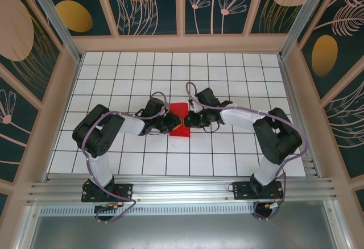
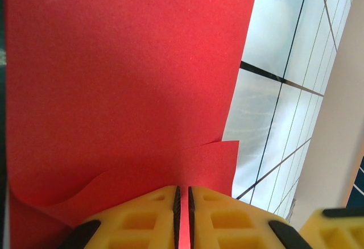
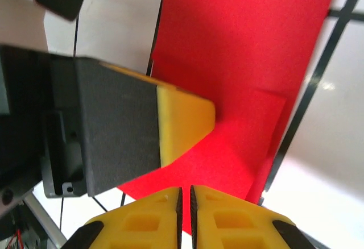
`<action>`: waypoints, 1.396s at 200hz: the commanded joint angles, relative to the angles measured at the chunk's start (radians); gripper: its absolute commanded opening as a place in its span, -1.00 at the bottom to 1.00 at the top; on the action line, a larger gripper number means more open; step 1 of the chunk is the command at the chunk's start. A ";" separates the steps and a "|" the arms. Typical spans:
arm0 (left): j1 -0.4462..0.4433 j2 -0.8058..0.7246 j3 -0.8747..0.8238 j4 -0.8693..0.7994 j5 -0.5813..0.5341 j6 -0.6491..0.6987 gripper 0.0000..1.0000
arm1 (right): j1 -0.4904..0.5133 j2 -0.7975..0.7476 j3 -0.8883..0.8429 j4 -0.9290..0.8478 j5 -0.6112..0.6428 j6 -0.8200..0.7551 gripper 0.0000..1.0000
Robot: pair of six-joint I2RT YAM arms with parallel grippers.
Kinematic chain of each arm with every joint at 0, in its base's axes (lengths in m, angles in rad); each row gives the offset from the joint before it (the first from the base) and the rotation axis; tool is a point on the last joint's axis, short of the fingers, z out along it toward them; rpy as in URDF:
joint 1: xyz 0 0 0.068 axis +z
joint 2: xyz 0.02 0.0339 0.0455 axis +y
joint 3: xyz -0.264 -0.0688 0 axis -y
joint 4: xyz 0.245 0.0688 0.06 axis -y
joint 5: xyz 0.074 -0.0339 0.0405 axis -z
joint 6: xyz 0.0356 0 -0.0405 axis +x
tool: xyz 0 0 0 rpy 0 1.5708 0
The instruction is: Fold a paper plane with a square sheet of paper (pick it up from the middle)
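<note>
Thin matte bright red sheet of paper (image 1: 180, 112), part-folded, was between both arms at the centre of the white gridded table (image 1: 227, 67), long axis ran near-to-far, left fingers (image 2: 142, 218) pressed down on it and right fingers (image 3: 227, 218) were above it

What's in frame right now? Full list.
sheet of paper: one, red, partly folded, table centre, between the two grippers
table: one, white grid tiles, under the paper and arms
wall panels: several, dark teal with floral print, around the table
rail: one, silver, near edge, at the arm bases
left gripper: one, yellow fingers, nearly shut, pressing on the paper
right gripper: one, yellow fingers, nearly shut, above the paper
</note>
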 commanded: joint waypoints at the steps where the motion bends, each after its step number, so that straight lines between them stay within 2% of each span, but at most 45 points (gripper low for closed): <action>1: -0.004 0.020 0.004 -0.058 -0.050 0.018 -0.69 | 0.012 0.023 -0.015 -0.023 -0.031 -0.002 -0.72; 117: -0.004 0.021 0.000 -0.064 -0.057 0.016 -0.69 | 0.017 0.095 -0.001 -0.079 0.003 -0.033 -0.72; 148: -0.005 0.022 0.000 -0.070 -0.063 0.017 -0.69 | 0.016 0.084 0.012 -0.098 0.045 -0.038 -0.72; 197: -0.003 0.025 0.000 -0.072 -0.063 0.016 -0.69 | 0.043 0.035 0.022 -0.082 -0.003 -0.051 -0.71; 279: -0.004 0.024 -0.001 -0.073 -0.064 0.016 -0.69 | 0.058 0.050 0.030 -0.093 0.027 -0.046 -0.71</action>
